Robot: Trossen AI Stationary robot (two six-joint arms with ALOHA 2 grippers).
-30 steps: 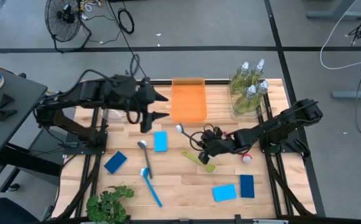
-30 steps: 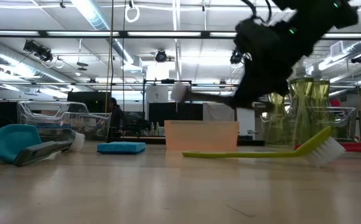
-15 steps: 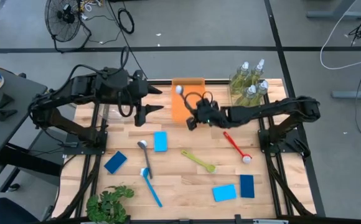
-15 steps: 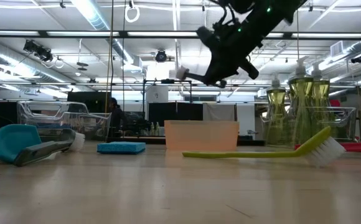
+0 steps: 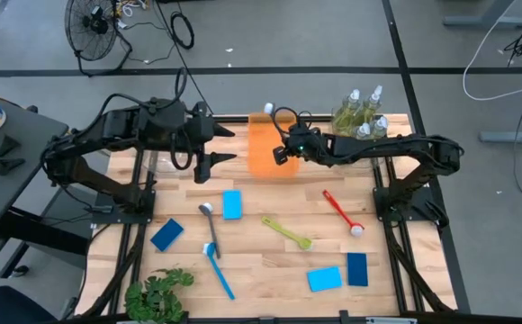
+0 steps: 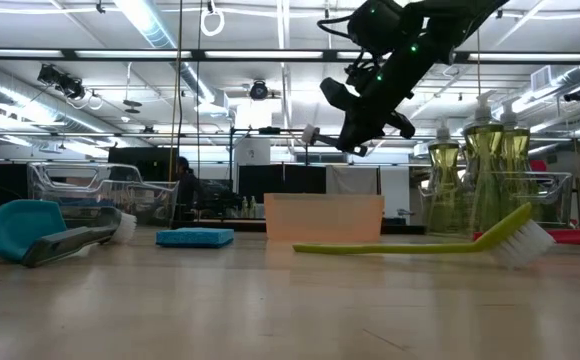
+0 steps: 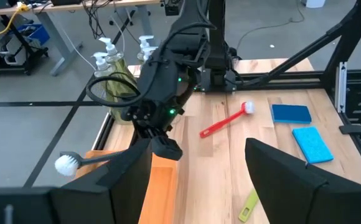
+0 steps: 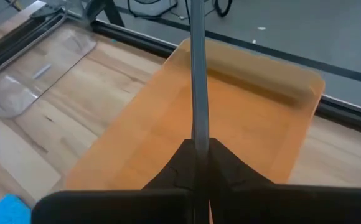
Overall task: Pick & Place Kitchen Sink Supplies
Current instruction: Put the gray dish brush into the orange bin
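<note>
Since a moment before, your right claw (image 5: 282, 153) carried the grey brush (image 8: 198, 81) from mid-desk to above the orange tray (image 5: 263, 160) (clamped on its handle), so lowering and releasing seemed next, while the left claw (image 5: 229, 147) waited apart.

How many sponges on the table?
4: light blue sponge mid-table; dark blue sponge near the plant; second light blue sponge and second dark blue sponge side by side on the right arm's side. None looks hidden.

You're seeing: tray (image 5: 273, 148) showing translucent orange plastic | table (image 5: 270, 261) showing pale matt wood | brush handle (image 8: 198, 93) looking smooth grey
</note>
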